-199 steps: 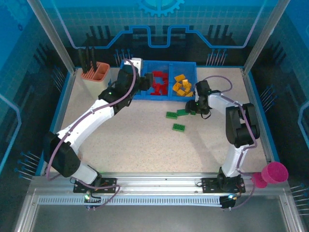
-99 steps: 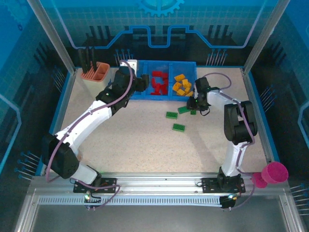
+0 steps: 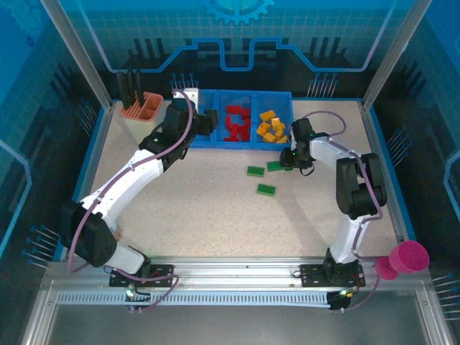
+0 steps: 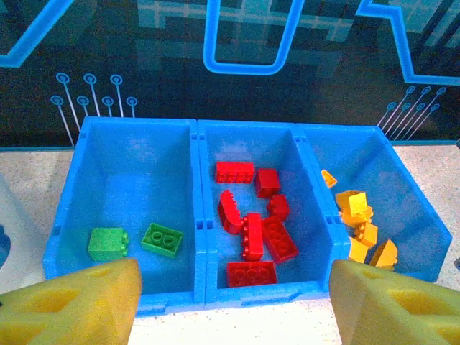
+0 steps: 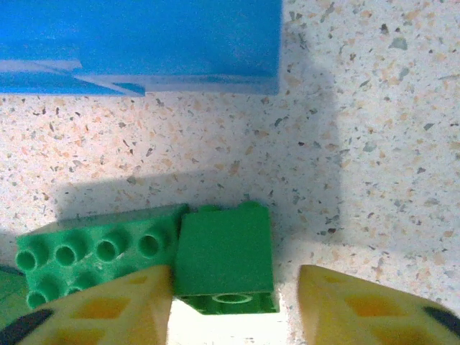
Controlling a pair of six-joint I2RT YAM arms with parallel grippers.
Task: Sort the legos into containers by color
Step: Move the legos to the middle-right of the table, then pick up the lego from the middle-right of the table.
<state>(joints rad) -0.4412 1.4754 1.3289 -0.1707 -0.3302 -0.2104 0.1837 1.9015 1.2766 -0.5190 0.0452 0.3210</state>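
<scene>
green brick sits on the speckled table near the blue tray, touching a longer green brick. your right claw straddles it, one pad against it, a thin gap at the other. your left claw hangs spread and empty before the tray; two green bricks, red bricks and yellow bricks lie in separate compartments.

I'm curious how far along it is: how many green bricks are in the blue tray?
2. Both lie in the tray's left compartment, near its front wall: one green brick, and another right of it. That wall could hide more.
</scene>
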